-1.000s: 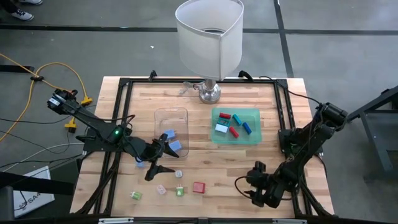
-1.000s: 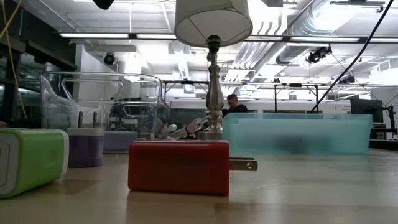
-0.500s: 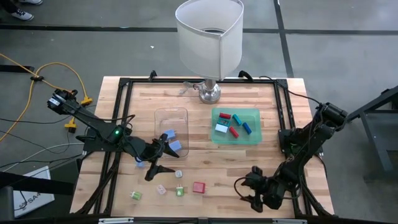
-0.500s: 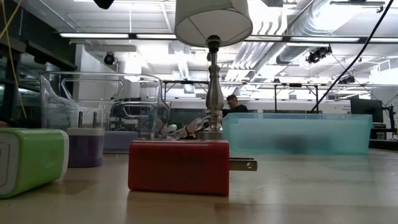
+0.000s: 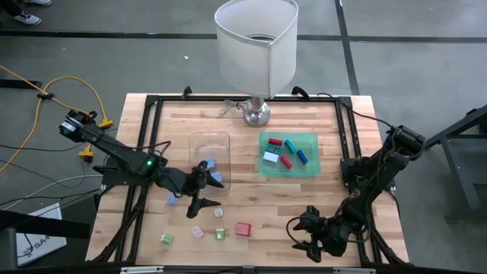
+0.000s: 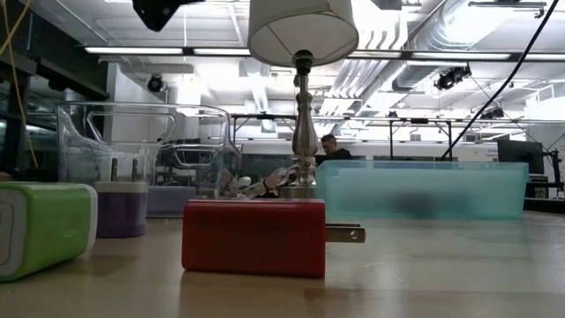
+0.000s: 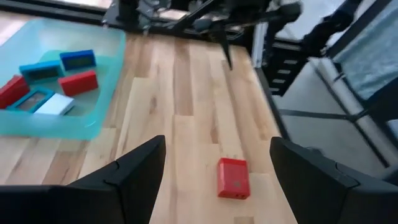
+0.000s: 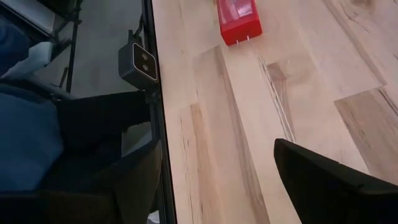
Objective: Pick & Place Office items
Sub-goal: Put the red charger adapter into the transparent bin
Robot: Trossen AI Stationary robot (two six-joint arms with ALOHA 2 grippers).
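Two grippers stand with fingers spread and nothing between them. The left gripper [image 5: 202, 192] hangs over the left-middle of the wooden table [image 5: 327, 194], just on the near side of the clear plastic rectangular tray [image 5: 208, 146]. The right gripper [image 5: 307, 236] sits low toward the near right corner, well apart from everything else.

Six small red, blue and pale blocks lie in the flat green translucent tray [image 5: 310, 169] at right of centre. Several loose pieces wait along the near edge: a red block-shaped plug adapter [image 5: 243, 229], a bright green piece [image 5: 220, 234], a pale pinkish piece [image 5: 197, 230] and a light green one [image 5: 166, 239].

My worry is the near row: these pieces sit close together and close to the table's near edge, so a slanted descent could nudge one into its neighbour or off the boards. The red adapter's prongs may also make it twist under a squeeze.

Open boards lie between the two grippers, which gives room for either arm; the black frame rail [image 5: 346, 141] hems in the right side.
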